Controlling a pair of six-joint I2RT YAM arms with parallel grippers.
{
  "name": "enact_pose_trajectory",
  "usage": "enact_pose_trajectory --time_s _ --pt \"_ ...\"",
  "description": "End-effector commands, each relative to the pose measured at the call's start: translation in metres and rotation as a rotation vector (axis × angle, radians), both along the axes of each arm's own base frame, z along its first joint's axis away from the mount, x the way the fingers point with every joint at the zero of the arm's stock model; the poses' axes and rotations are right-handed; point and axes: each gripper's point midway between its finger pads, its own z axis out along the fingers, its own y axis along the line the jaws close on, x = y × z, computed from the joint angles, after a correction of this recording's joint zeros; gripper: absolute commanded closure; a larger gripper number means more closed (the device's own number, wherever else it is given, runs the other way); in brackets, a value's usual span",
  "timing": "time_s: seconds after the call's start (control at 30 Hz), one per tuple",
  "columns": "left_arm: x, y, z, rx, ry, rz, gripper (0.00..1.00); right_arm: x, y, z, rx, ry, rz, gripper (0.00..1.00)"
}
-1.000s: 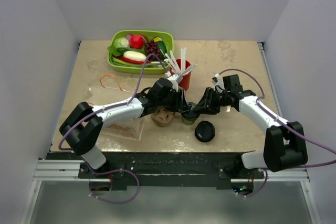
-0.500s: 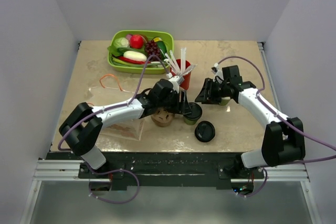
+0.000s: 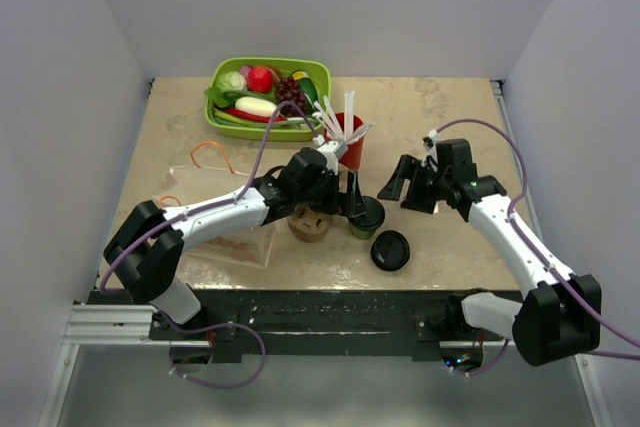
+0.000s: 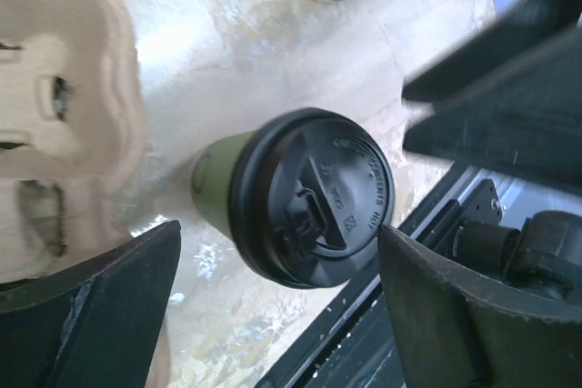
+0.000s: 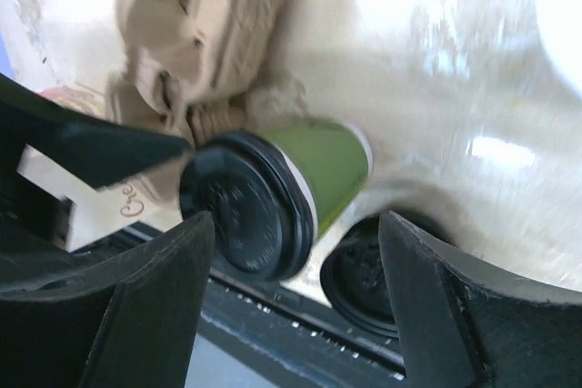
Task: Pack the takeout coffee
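the takeout coffee [image 3: 365,215], a green cup with its black lid on, stands upright at the centre of the top view, just right of the cardboard cup carrier [image 3: 309,223], not in it. lidding looks done; the next move likely calls for a grip below the lid and a lift into a carrier pocket. the left gripper [image 4: 279,229] gapes wide around the cup, fingers clear of it; the right gripper [image 3: 408,183], also wide and empty, sits further right.
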Motion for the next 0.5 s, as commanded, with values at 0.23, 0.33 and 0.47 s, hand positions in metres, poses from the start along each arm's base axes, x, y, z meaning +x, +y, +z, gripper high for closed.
enact_pose_trajectory --time_s 0.23,0.33,0.47 --pt "0.019 -0.008 0.02 -0.05 -0.044 -0.035 0.16 -0.027 0.035 -0.011 0.17 0.086 -0.005 0.25" --pt "0.016 -0.013 0.019 -0.068 -0.03 -0.053 0.23 -0.03 0.035 -0.015 0.159 0.108 -0.006 0.26" --pt "0.012 -0.015 0.013 -0.067 -0.011 -0.072 0.3 -0.031 0.036 -0.023 0.157 0.136 -0.011 0.27"
